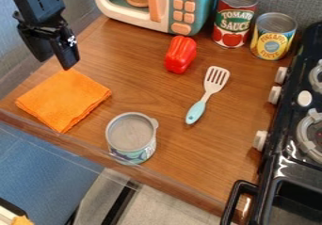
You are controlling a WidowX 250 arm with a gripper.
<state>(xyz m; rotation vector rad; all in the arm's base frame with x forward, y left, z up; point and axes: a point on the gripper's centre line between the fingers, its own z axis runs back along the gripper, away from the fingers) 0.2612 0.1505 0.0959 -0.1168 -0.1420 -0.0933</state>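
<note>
The black gripper point(55, 65) hangs at the upper left, its two fingers apart with nothing between them, over the back corner of a folded orange cloth point(63, 99). In front of the cloth and to its right, a can with a grey top point(132, 137) stands upright near the counter's front edge. A red toy pepper point(181, 54) lies below the toy microwave. Right of the middle lies a spatula point(206, 94) with a slotted pale head and light blue handle.
A toy microwave point(182, 5) stands at the back, with a tomato sauce can point(234, 19) and a yellow-labelled can point(273, 36) to its right. A black stove point(295, 120) with white knobs lines the right side. The wooden counter point(170, 172) ends in a front edge.
</note>
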